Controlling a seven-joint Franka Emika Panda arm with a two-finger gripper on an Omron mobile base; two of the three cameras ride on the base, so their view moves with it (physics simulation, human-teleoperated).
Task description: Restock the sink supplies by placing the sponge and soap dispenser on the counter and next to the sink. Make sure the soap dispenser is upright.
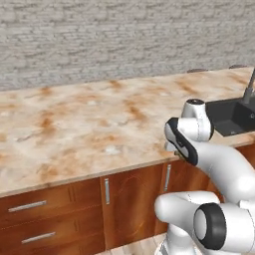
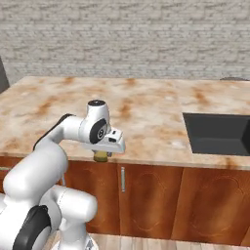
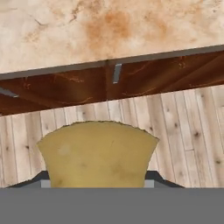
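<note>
The sponge (image 3: 98,151), a tan waisted block, is pinched in my gripper (image 3: 98,181), which is shut on it. In the right base view the sponge (image 2: 101,156) hangs just under the hand, in front of the front edge of the counter (image 2: 146,112) and about level with it. Looking down from the hand, I see the counter (image 3: 87,30) edge above the sponge and floor beneath it. The dark sink (image 2: 219,133) lies well to the right; in the left base view the sink (image 1: 231,117) sits at the far right with its tap (image 1: 249,89). The soap dispenser is out of view.
Brown cabinet doors (image 2: 146,195) with metal handles (image 2: 122,178) stand below the counter, and drawers (image 1: 45,219) lie further left. A plank floor (image 3: 175,131) is under the hand. A grey brick wall (image 1: 124,35) backs the counter.
</note>
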